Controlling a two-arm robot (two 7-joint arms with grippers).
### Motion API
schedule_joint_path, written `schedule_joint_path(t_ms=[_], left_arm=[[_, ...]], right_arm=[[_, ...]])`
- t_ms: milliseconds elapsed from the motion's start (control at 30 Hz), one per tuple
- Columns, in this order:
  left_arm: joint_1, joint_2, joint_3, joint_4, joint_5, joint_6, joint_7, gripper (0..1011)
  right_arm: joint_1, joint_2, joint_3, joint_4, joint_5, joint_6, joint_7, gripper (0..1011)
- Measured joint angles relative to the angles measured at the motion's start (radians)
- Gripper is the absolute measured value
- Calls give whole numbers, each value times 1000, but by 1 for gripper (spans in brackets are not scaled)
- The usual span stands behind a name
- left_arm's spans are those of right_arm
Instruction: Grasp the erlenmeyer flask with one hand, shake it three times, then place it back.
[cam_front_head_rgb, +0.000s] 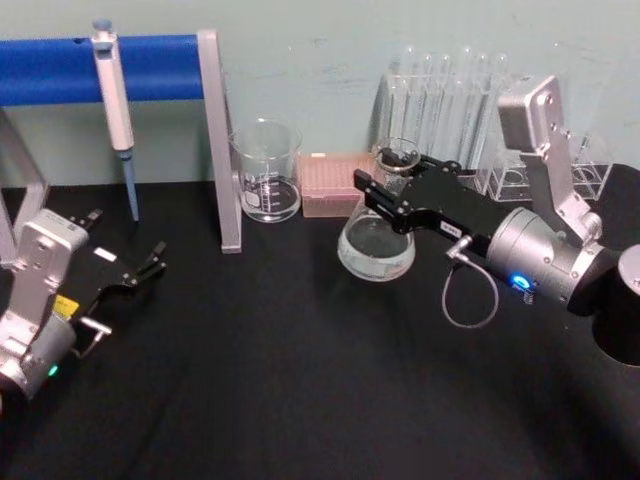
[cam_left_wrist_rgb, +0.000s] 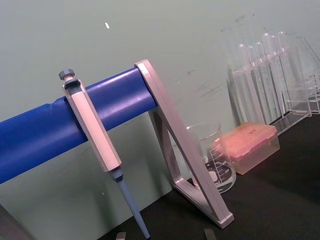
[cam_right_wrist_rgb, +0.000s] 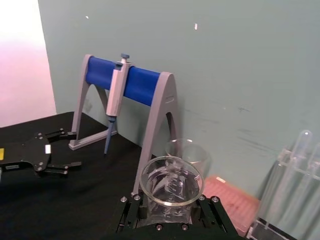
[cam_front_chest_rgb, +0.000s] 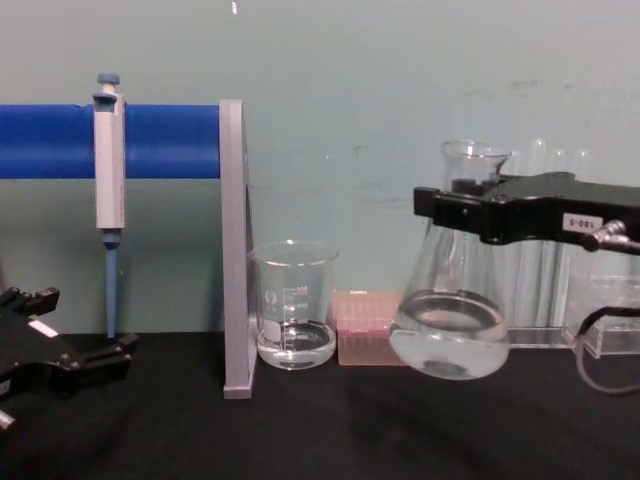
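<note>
The erlenmeyer flask (cam_front_head_rgb: 376, 248) is clear glass with a little clear liquid in its wide base. My right gripper (cam_front_head_rgb: 387, 185) is shut on its neck, just under the flared rim (cam_right_wrist_rgb: 171, 187). In the chest view the flask (cam_front_chest_rgb: 452, 330) hangs slightly tilted, its base well above the black table, with the black fingers (cam_front_chest_rgb: 470, 214) clamped across the neck. My left gripper (cam_front_head_rgb: 150, 262) rests open at the table's left side, far from the flask, with nothing between its fingers. It also appears in the right wrist view (cam_right_wrist_rgb: 69, 149).
A graduated glass beaker (cam_front_head_rgb: 268, 172) and a pink tip box (cam_front_head_rgb: 330, 185) stand at the back, just left of the flask. A test tube rack (cam_front_head_rgb: 450, 100) is behind the right arm. A pipette (cam_front_head_rgb: 115, 95) hangs on the blue-barred stand (cam_front_head_rgb: 218, 140) at the back left.
</note>
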Motion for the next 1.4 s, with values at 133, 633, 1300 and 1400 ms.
schedule_joint_path(t_ms=[133, 633, 1300, 1400], left_arm=[[0, 0, 0, 0, 0, 0, 0, 1001], [0, 0, 0, 0, 0, 0, 0, 1001], [0, 0, 0, 0, 0, 0, 0, 1001], [0, 0, 0, 0, 0, 0, 0, 1001]], right_arm=[[1, 0, -12, -1, 5, -1, 8, 449], [11, 0, -51, 26, 15, -20, 32, 449], [22, -14, -95, 106, 9, -52, 60, 449], [22, -17, -101, 120, 2, -59, 61, 449]])
